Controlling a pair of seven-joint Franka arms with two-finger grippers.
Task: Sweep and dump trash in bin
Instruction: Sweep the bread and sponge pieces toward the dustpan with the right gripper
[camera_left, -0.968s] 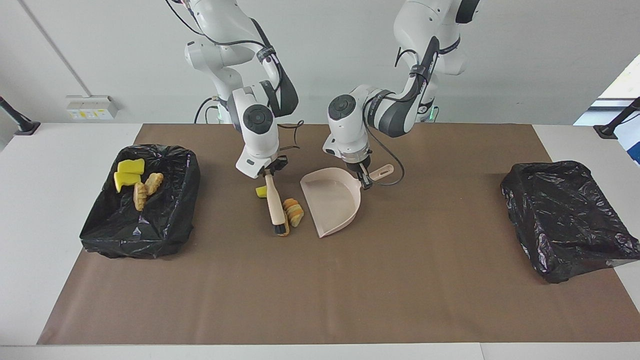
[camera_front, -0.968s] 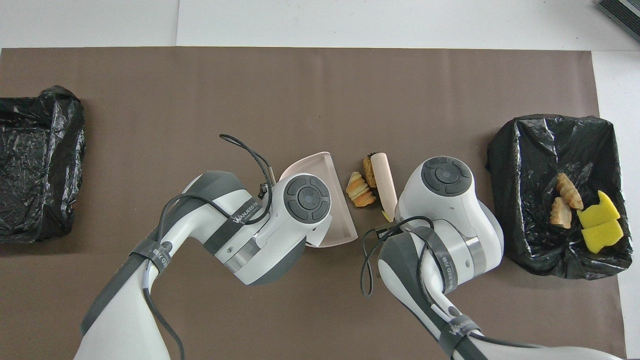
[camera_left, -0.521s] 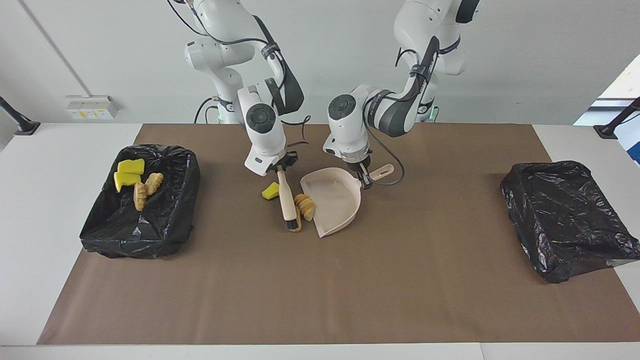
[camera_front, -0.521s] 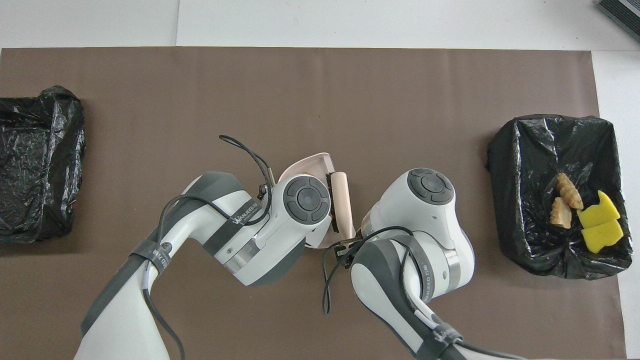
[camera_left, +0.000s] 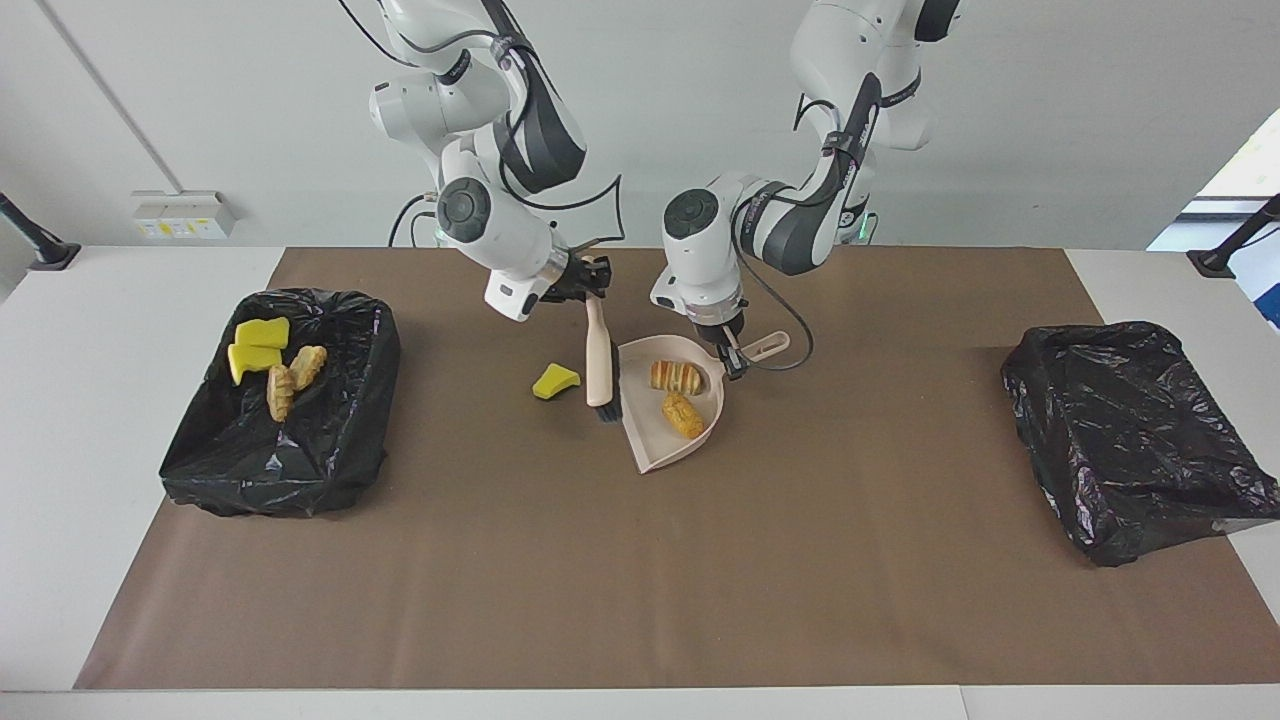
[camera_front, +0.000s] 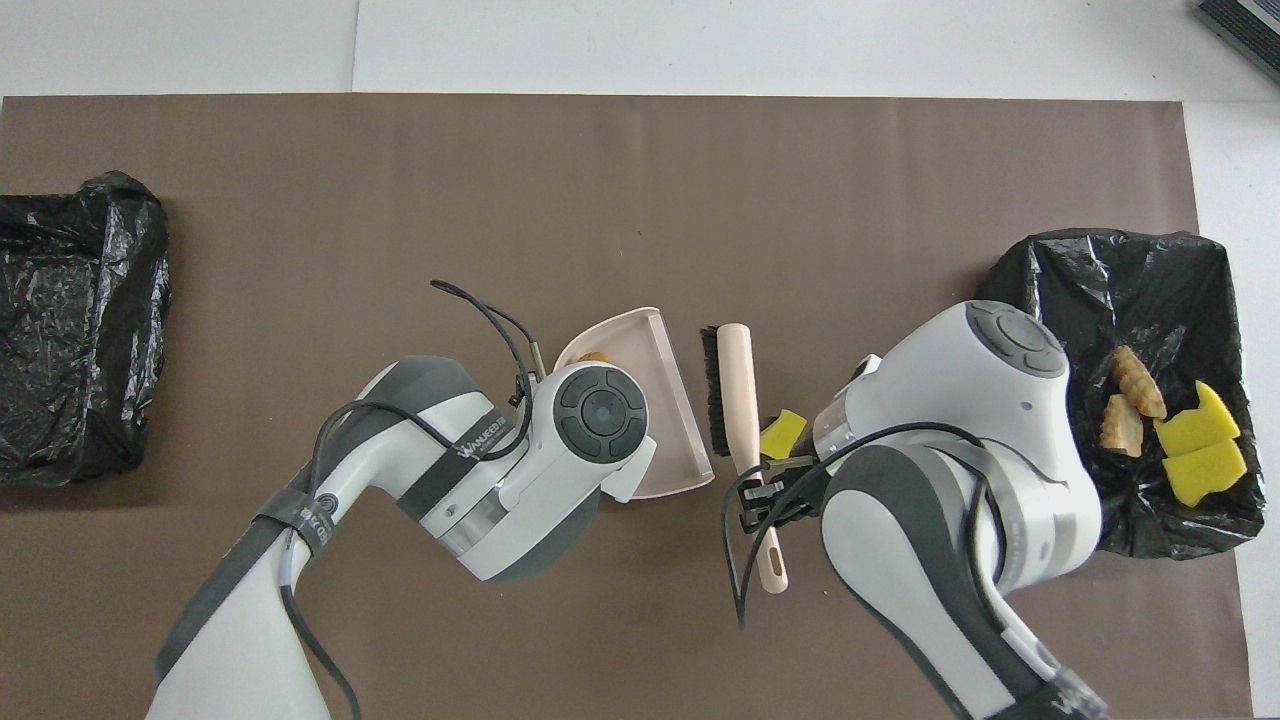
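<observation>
My right gripper (camera_left: 588, 282) is shut on the beige brush's handle (camera_left: 598, 350); the bristles (camera_left: 612, 388) point at the beige dustpan's open edge. My left gripper (camera_left: 730, 347) is shut on the dustpan's handle (camera_left: 762, 346). The dustpan (camera_left: 650, 445) lies on the mat and holds two pieces of trash, an orange-striped piece (camera_left: 677, 376) and a brown nugget (camera_left: 683, 414). A yellow sponge wedge (camera_left: 555, 381) lies on the mat beside the brush, toward the right arm's end. In the overhead view the brush (camera_front: 733, 385), sponge (camera_front: 782, 435) and dustpan (camera_front: 660, 345) show; my left wrist covers most of the pan.
A black-lined bin (camera_left: 385, 345) at the right arm's end holds two yellow sponges (camera_left: 260, 345) and two striped pieces (camera_left: 295, 378); it also shows in the overhead view (camera_front: 1020, 290). A second black-lined bin (camera_left: 1130, 440) stands at the left arm's end. A brown mat (camera_left: 640, 580) covers the table.
The brush swept the striped piece and the nugget into the dustpan, then drew back out of the pan. My right arm rose and swung toward the middle of the table. The sponge shifted slightly.
</observation>
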